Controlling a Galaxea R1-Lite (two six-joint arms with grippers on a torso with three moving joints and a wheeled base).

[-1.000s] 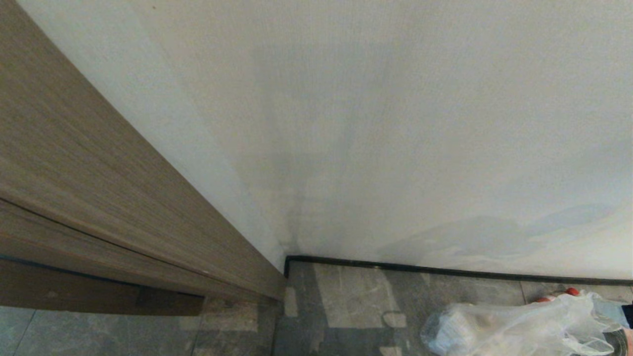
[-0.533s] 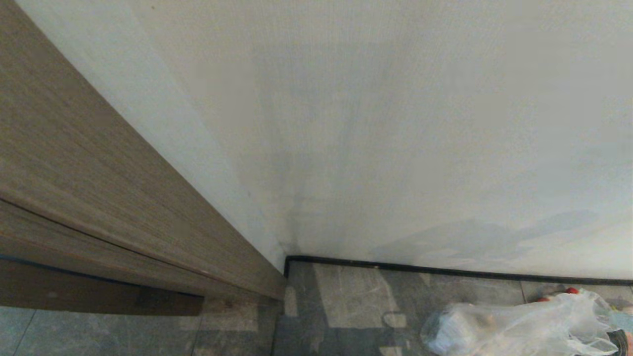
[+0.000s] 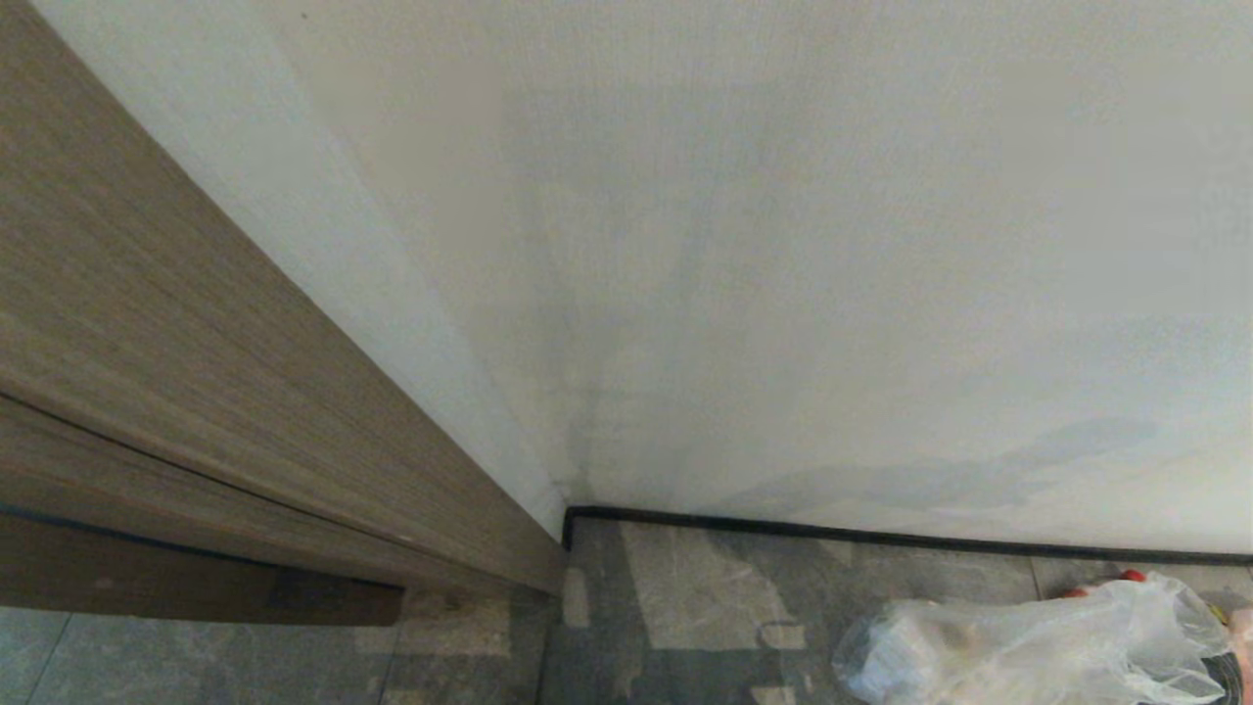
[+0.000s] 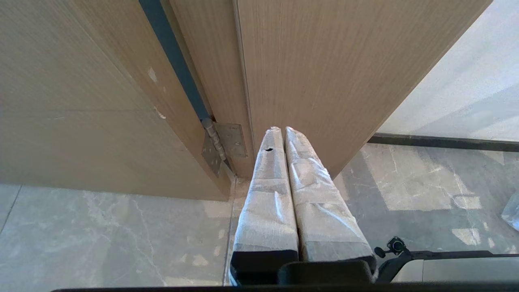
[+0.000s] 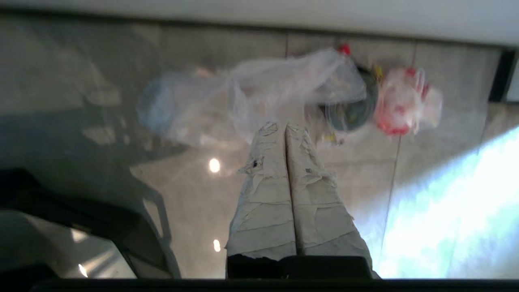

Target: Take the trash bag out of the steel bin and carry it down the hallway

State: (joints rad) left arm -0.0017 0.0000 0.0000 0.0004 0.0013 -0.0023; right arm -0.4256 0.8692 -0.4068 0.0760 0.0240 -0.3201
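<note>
**Ana:** Where the tan wooden door [image 3: 196, 392] meets the white wall [image 3: 783, 245], what lies on the floor?

**Ben:** At the right edge of the head view, the trash bag [image 3: 1028, 641] lies on its side on the grey stone tiles of the hallway [image 3: 685, 587], close to the dark skirting [image 3: 881, 537]. It is clear and crinkled, with pale stuff bunched inside.

**Ana:** Is it held?

**Ben:** No. In the right wrist view the right hand [image 5: 285, 126] has its two wrapped fingers [image 5: 267, 194] pressed flat together, closed on nothing. Their tips hang above the floor, at the near edge of the bag [image 5: 259, 93] as that camera frames it, and no plastic is pinched between them.

**Ana:** And the bin?

**Ben:** The steel bin [image 5: 352, 109] shows only as a dark round shape just beside the bag's far end, partly under its plastic. That view is blurred, so I cannot tell whether it stands or lies. Beyond it sits a second clear bundle with red bits [image 5: 401, 105].

**Ana:** The other arm?

**Ben:** The left hand [image 4: 284, 129] is parked, fingers [image 4: 267, 202] closed against each other and empty, pointing at the door's [image 4: 324, 61] lower edge near a steel hinge [image 4: 223, 142].
</note>
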